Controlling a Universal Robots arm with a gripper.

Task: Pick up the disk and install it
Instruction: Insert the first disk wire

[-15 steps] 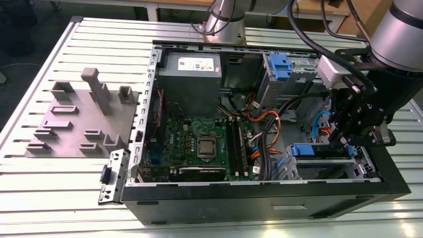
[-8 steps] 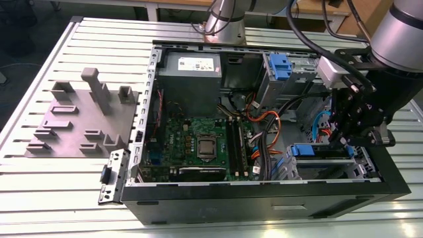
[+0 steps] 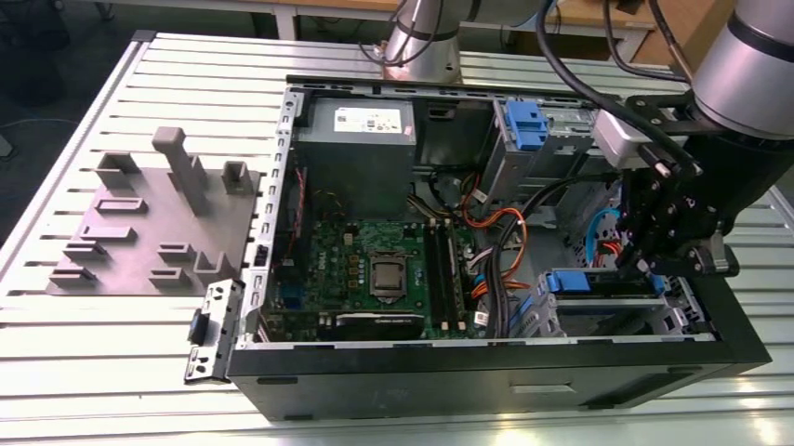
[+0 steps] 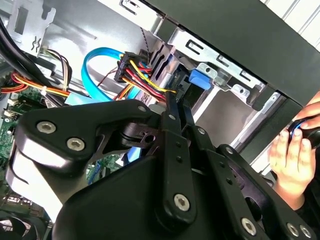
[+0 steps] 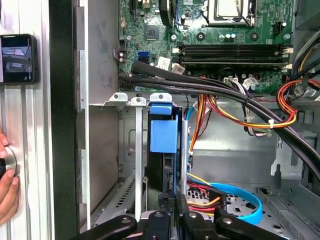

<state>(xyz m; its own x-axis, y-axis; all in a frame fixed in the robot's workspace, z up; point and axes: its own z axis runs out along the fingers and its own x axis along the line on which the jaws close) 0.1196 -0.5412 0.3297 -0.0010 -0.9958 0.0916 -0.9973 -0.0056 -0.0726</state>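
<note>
Ext view: high, angled down on open PC case (image 3: pixel 496 372). Both wrist views: close, inside, share drive bay (image 5: pixel 162 130).

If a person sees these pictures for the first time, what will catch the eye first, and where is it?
The open computer case on the slatted table draws the eye first, with its green circuit board laid bare. At the exterior view's right, the black gripper hangs over the drive bay, where the disk with its blue frame sits in a slot. A hand rests just outside the case.
</note>
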